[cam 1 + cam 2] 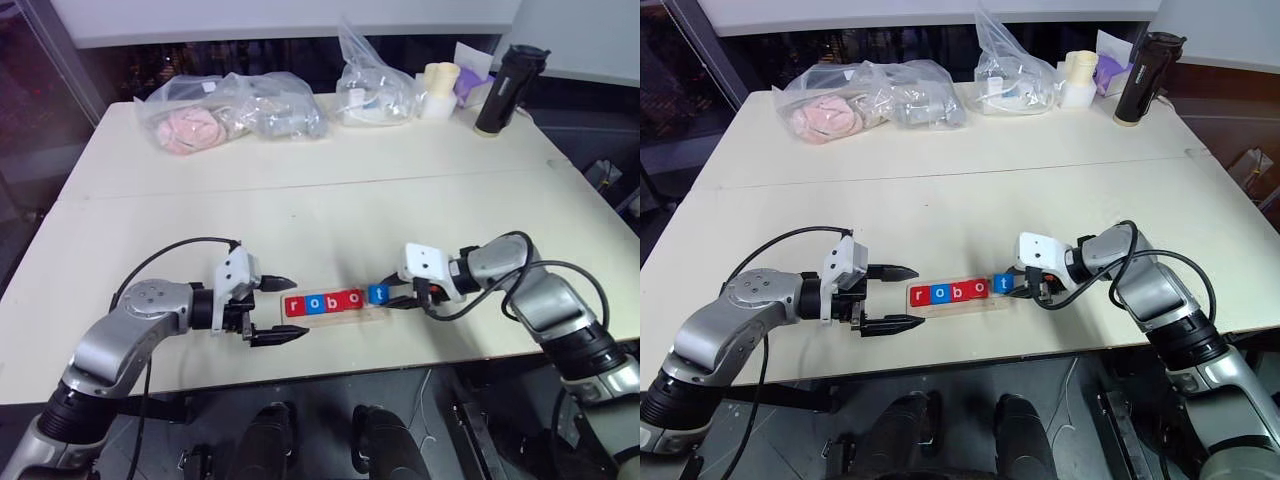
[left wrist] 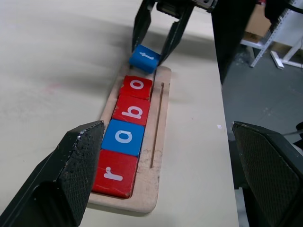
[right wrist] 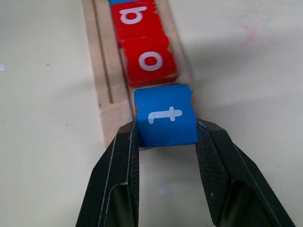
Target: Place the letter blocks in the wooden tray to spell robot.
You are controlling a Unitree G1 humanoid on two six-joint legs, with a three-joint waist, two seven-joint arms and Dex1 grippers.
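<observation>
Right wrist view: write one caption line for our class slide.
Right gripper holds the blue t block at the wooden tray end.

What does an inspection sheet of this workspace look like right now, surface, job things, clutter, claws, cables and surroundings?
Surface: pale table, seam running across it.
Job's things: wooden tray near the front edge holds red r, blue o, red b, red o; blue t block at the tray's end, tilted, not yet seated.
Clutter: plastic bags, cream holder, dark bottle along the far edge.
Claws: right claw shut on the blue t block; left claw open beside the tray's r end.
Cables: black leads loop over both forearms.
Surroundings: dark floor, shelving at the side.
</observation>
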